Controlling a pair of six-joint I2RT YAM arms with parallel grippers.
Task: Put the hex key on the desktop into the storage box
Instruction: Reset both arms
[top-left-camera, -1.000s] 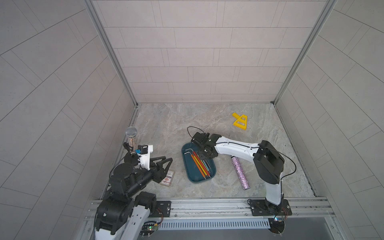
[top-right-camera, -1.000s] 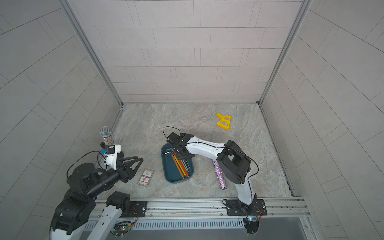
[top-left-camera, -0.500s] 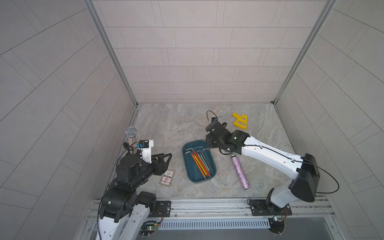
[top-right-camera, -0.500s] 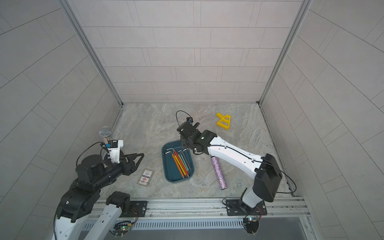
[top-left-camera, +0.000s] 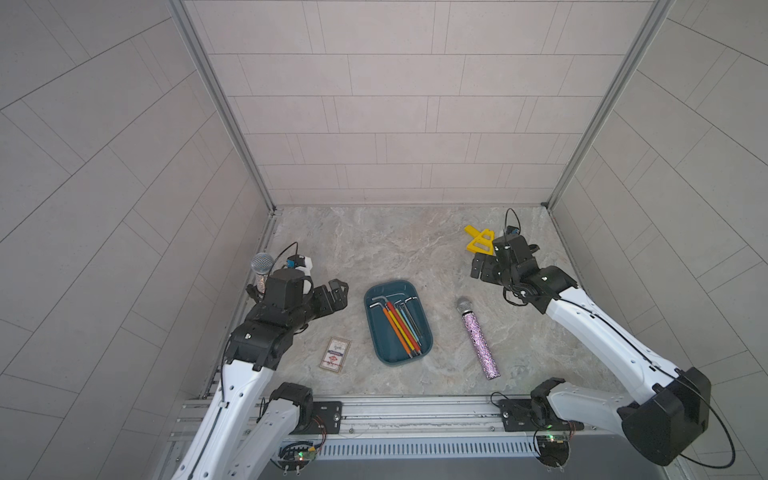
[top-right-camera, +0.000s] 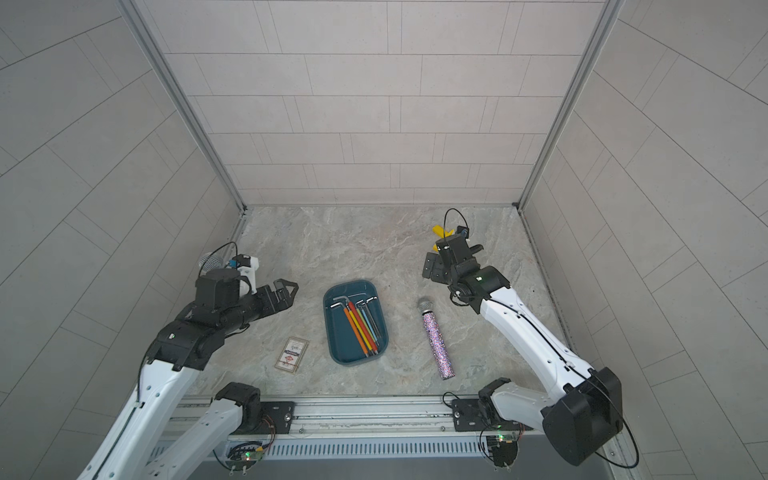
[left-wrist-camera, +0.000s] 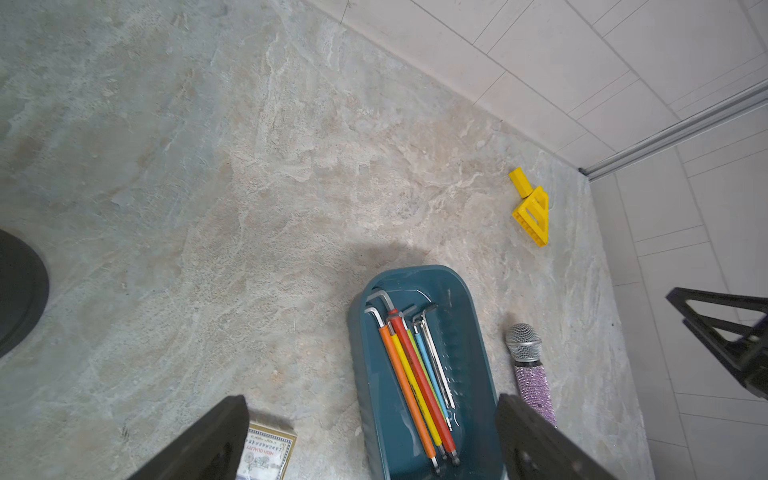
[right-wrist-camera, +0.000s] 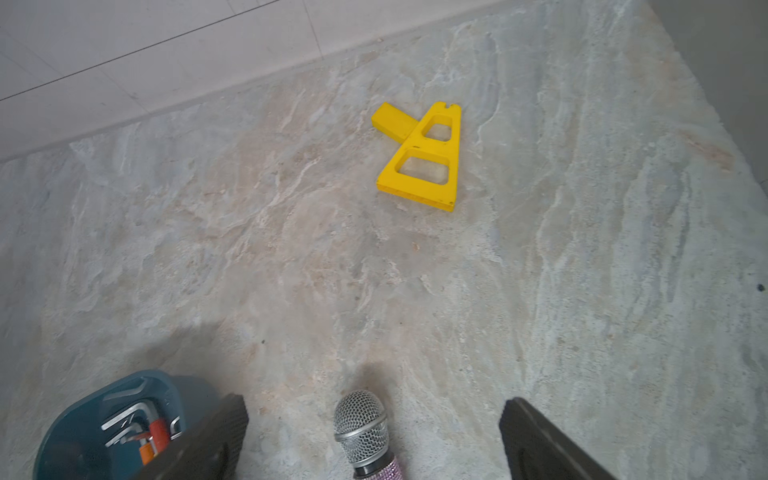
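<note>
The storage box (top-left-camera: 369, 322) (top-right-camera: 328, 320), a shallow teal tub, lies in the middle of the marble top. Several hex keys (top-left-camera: 401, 326) (top-right-camera: 360, 326) lie side by side inside it, some with coloured sleeves; I see none outside it. My left gripper (top-left-camera: 338, 294) (top-right-camera: 287, 293) hangs open to the left of the box, holding nothing. In the left wrist view its jaws stand wide apart over the box rim (left-wrist-camera: 358, 353) and the keys (left-wrist-camera: 415, 374). My right gripper (top-left-camera: 481, 270) (top-right-camera: 432, 268) is open and empty, up at the back right.
A glittery purple microphone (top-left-camera: 478, 340) (right-wrist-camera: 360, 424) lies right of the box, below the right gripper (right-wrist-camera: 374, 405). A second microphone (top-left-camera: 262, 266) stands behind the left arm. A yellow plastic piece (top-left-camera: 480, 243) lies back right, a card pack (top-left-camera: 336, 354) front left. Tiled walls enclose three sides.
My right arm has drawn back from the box to the back right and its jaws have opened wide. The left gripper has also opened wider and shifted slightly.
</note>
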